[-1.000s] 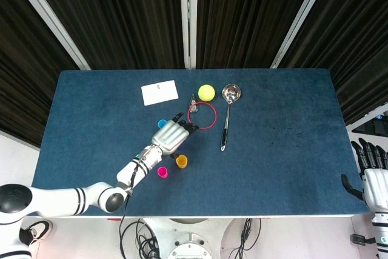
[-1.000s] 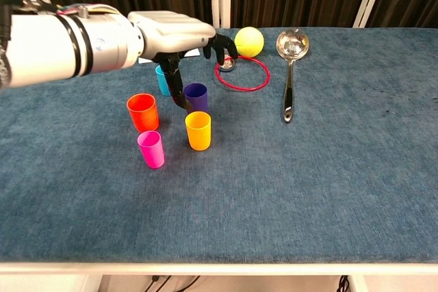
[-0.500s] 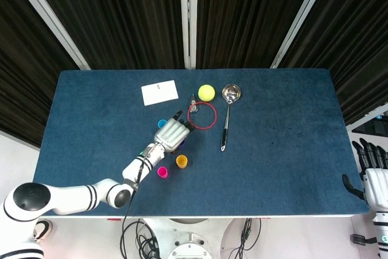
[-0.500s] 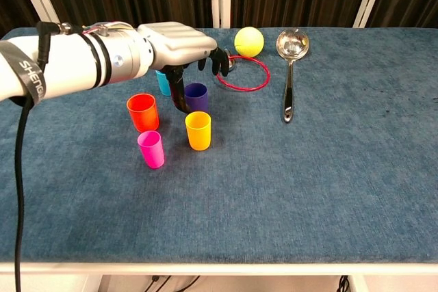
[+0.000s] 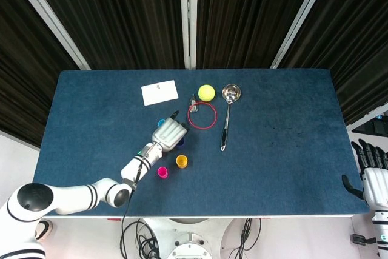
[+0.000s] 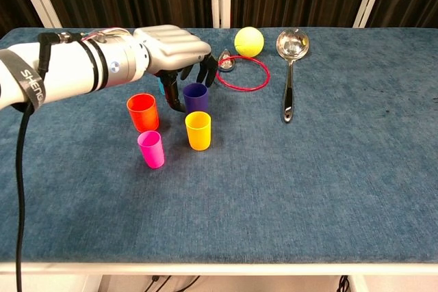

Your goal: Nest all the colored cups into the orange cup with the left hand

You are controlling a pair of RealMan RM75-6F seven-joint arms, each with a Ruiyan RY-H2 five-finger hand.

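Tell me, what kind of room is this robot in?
Probably a robot test lab: a blue-covered table with black curtains behind, loose cables underneath, and small practice things like colored cups and a yellow ball.

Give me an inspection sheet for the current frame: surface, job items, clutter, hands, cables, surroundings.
Surface: blue cloth-covered table, no spills seen.
Job's things: orange cup, purple cup, red cup, pink cup upright and separate; blue cup mostly hidden behind the hand. None nested.
Clutter: yellow ball, metal ladle, red ring with a small metal object at its edge, white card.
Hands: left hand over the purple cup, fingers curled down around it, grip unclear; right hand off the table's right edge, holding nothing.
Cables: black cable hanging from the left arm.
Surroundings: dark curtains.
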